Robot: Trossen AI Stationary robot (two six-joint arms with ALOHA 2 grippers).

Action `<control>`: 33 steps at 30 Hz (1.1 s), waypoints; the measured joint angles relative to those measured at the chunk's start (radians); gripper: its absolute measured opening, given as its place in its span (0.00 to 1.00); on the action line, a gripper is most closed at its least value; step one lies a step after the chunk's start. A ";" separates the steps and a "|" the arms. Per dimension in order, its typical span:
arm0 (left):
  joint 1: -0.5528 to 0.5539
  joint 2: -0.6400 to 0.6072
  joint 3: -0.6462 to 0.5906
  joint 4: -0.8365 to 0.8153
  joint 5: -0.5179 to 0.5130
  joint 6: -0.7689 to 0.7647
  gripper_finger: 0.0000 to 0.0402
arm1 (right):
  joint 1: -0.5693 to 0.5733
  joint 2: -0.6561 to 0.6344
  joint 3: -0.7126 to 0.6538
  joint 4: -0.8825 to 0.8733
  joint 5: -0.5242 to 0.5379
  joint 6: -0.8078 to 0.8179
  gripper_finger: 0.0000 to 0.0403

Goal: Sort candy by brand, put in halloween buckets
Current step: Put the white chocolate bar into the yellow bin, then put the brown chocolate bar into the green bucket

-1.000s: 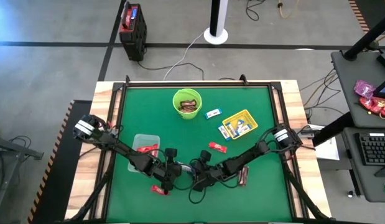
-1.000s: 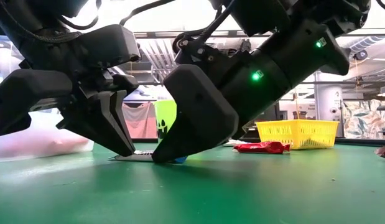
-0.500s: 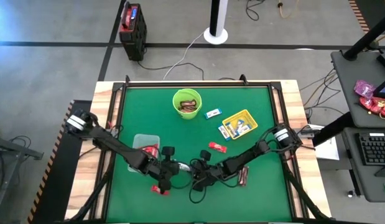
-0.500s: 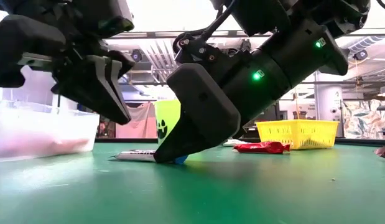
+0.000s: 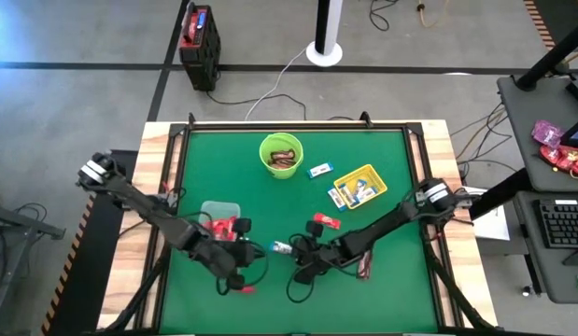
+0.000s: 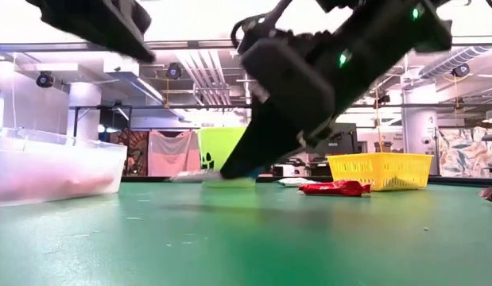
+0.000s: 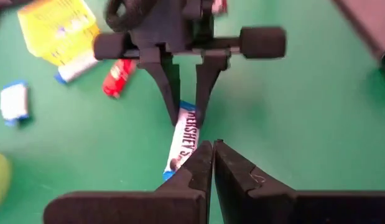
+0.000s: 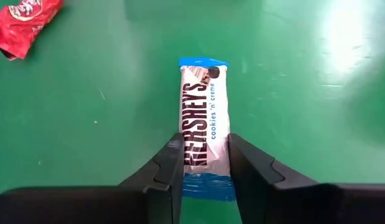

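"HERSHEY'S cookies 'n' creme" bar (image 8: 204, 124)

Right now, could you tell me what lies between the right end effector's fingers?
The blue-and-white Hershey's bar, gripped at one end by the right end effector; the right wrist view shows it.

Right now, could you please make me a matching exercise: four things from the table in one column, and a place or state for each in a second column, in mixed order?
Things:
1. blue-and-white bar
2. lime-green bucket
3. yellow tray
4. left pincer

Places or states:
A. holds brown bars
B. shut, holding nothing
C. between the right pincer's fingers
D. holds blue-and-white bars

Pairs: 1-C, 2-A, 3-D, 4-B
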 joint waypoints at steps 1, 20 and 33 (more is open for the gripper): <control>-0.013 -0.019 0.000 -0.004 -0.022 0.000 0.00 | -0.001 -0.021 0.000 -0.032 0.001 0.000 0.23; -0.185 -0.159 0.002 -0.035 -0.274 0.001 0.00 | -0.120 -0.531 -0.050 -1.254 0.165 0.887 0.20; -0.184 -0.139 0.002 -0.041 -0.300 0.004 0.00 | -0.248 -0.536 -0.122 -1.213 0.111 0.899 0.53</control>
